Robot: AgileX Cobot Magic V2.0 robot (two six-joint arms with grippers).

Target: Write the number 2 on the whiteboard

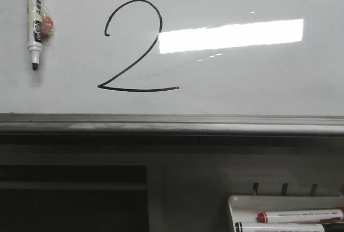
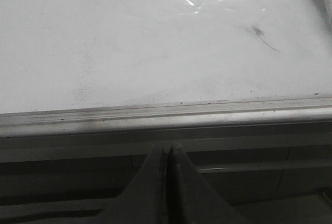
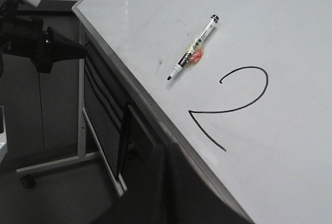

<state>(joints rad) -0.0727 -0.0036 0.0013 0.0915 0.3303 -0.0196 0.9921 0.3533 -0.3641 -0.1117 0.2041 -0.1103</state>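
The number 2 (image 1: 137,46) stands upright at centre-left of the whiteboard (image 1: 258,87) (flat base line running horizontally), while both the left gripper (image 2: 168,154) and right gripper (image 3: 167,151) sit pressed together.

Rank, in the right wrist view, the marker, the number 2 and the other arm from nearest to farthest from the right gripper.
From the right gripper:
1. number 2, drawn on the whiteboard just ahead of the fingertips.
2. marker, stuck on the board beyond the 2.
3. left arm, off the board, past its far edge.
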